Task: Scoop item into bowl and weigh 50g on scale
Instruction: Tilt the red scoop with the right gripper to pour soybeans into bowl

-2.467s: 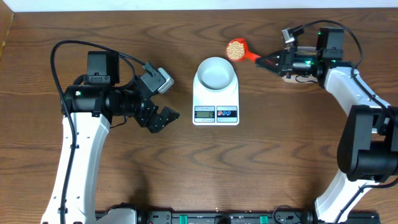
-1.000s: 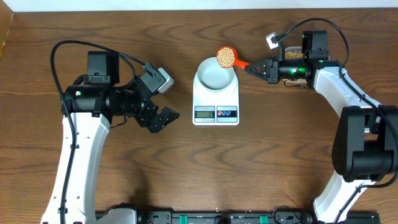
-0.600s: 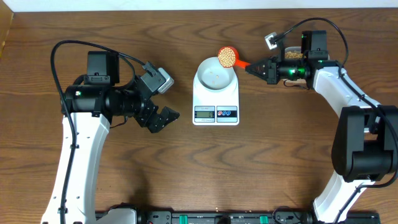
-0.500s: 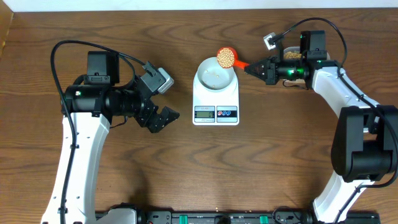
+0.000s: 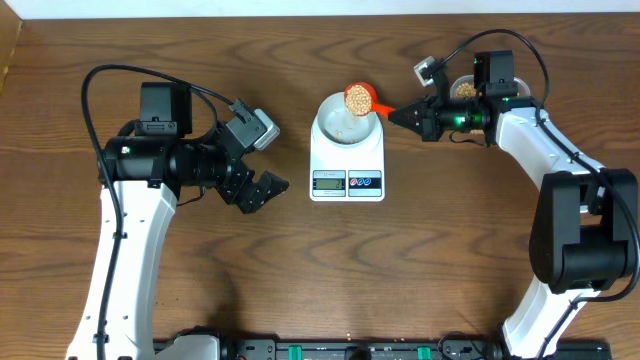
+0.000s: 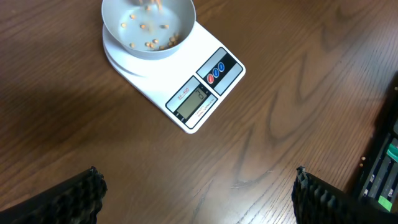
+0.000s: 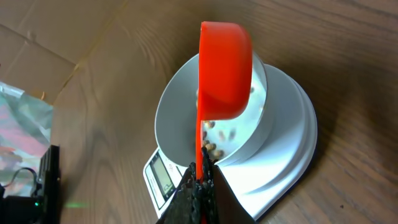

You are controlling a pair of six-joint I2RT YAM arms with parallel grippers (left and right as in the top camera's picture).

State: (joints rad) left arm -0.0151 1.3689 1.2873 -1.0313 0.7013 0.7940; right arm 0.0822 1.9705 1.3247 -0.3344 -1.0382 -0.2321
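A dark brown wood-grain tabletop (image 5: pixel 400 260) fills the overhead view, with a pale strip (image 5: pixel 300 8) along its far edge and a black rail (image 5: pixel 350 351) at its near edge. Near the middle lies the flat white rectangular digital scale (image 5: pixel 347 160), and the small round white bowl (image 5: pixel 326 118) stands on its platform. A few small round tan-yellow beans (image 6: pixel 149 41) lie scattered in the bowl. The right end effector (image 5: pixel 412 115) is clamped on the handle of an orange-red plastic scoop (image 7: pixel 225 68), tipped on its side over the bowl with beans at its mouth. The left end effector (image 5: pixel 262 190) hangs spread wide and empty, left of the scale. Brown cardboard (image 7: pixel 37 37) borders the tabletop in the right wrist view.
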